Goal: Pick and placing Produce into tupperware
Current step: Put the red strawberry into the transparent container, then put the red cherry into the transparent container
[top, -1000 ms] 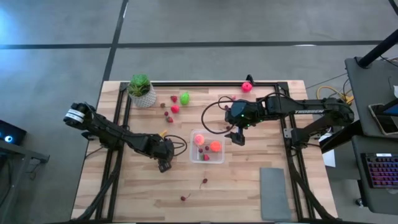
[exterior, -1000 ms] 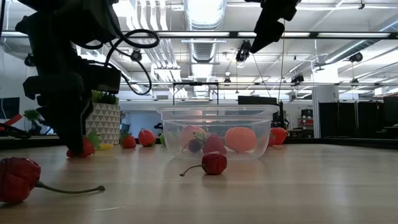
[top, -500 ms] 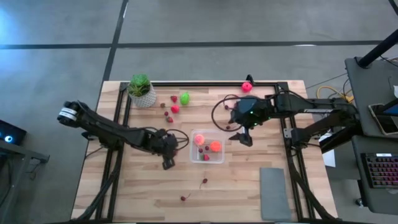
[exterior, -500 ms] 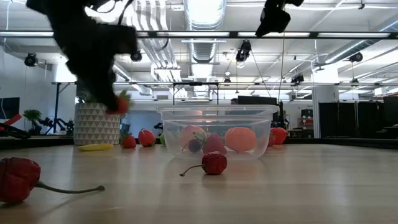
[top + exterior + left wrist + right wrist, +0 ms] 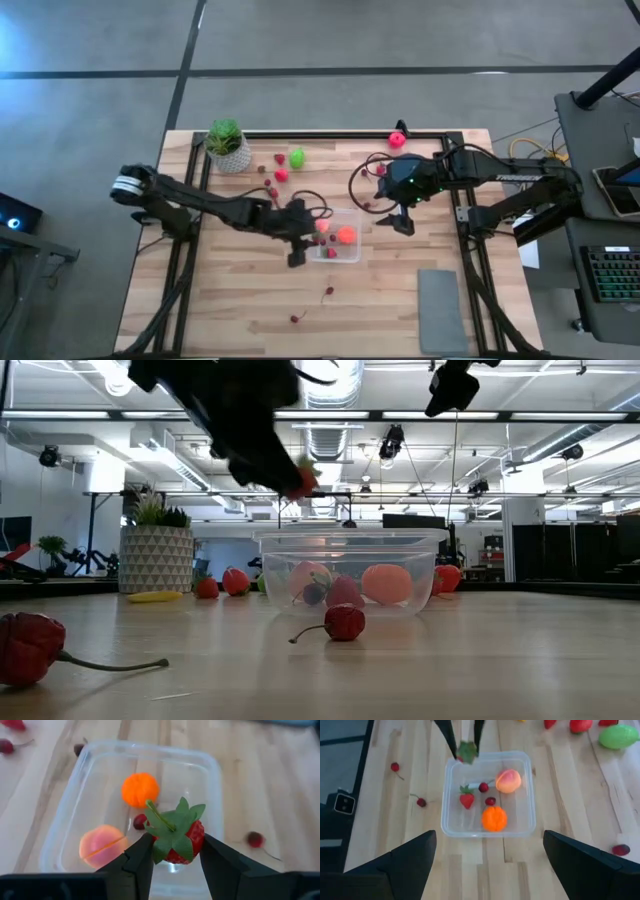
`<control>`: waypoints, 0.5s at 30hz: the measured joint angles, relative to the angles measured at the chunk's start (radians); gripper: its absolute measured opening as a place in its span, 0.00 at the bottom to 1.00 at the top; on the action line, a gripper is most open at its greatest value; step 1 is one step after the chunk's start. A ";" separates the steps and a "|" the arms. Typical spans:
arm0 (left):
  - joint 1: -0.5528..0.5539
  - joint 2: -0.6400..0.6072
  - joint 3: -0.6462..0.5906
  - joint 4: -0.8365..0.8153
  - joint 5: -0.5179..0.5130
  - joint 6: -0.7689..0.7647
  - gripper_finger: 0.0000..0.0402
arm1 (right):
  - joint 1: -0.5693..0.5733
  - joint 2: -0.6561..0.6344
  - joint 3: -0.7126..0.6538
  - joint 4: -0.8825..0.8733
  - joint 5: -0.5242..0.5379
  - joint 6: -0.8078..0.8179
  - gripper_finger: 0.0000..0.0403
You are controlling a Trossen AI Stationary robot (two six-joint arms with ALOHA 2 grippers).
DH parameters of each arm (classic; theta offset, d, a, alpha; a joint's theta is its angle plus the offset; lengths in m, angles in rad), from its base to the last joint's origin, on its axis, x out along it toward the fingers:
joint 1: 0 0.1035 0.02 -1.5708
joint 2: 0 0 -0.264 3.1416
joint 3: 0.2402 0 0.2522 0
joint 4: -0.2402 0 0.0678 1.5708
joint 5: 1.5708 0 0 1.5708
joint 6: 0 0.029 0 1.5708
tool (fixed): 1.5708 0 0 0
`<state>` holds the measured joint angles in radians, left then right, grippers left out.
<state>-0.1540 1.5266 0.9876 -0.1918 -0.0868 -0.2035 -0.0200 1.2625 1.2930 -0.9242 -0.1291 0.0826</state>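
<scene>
Gripping a small red strawberry (image 5: 180, 836) by its sides, with the green leaf cap turned toward the wrist camera, the left claw (image 5: 296, 240) hung over the edge of the tupperware (image 5: 352, 254) on the potted plant's side, raised clear of the rim as the low view showed. The clear container sat on the wooden worktop (image 5: 230, 310) and held an orange ball (image 5: 494, 818), a pink peach-like ball (image 5: 508, 780), one strawberry with leaves (image 5: 466, 800) and two dark cherries (image 5: 483, 787). The right claw (image 5: 397, 220) hovered above the worktop just beyond the container on the side away from the plant, its fingers spread wide and gripping nothing. Near the potted plant (image 5: 227, 144) lay a lime-green round piece (image 5: 297, 157) and several small red fruits (image 5: 281, 174), all well apart from the container. A pink ball (image 5: 397, 139) rested by the black frame rail at the far edge of the worktop. Two stemmed cherries (image 5: 328, 291) lay on the bare wood on the container's near side, one closer to it than the other. A flat grey pad (image 5: 441, 310) lay toward the worktop's corner, well apart from the container.
</scene>
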 joint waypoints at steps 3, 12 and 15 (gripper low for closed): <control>0.004 0.067 0.040 -0.007 0.007 0.001 0.32 | 0.000 -0.002 -0.001 -0.019 0.000 0.003 0.89; 0.010 0.119 0.104 -0.033 0.000 -0.054 0.47 | 0.000 -0.012 -0.001 -0.034 0.000 0.011 0.89; 0.010 0.105 0.104 -0.037 -0.017 -0.053 0.57 | 0.000 -0.011 -0.002 -0.037 0.000 0.011 0.89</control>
<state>-0.1441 1.6321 1.0912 -0.2293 -0.1035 -0.2569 -0.0196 1.2518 1.2915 -0.9615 -0.1295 0.0933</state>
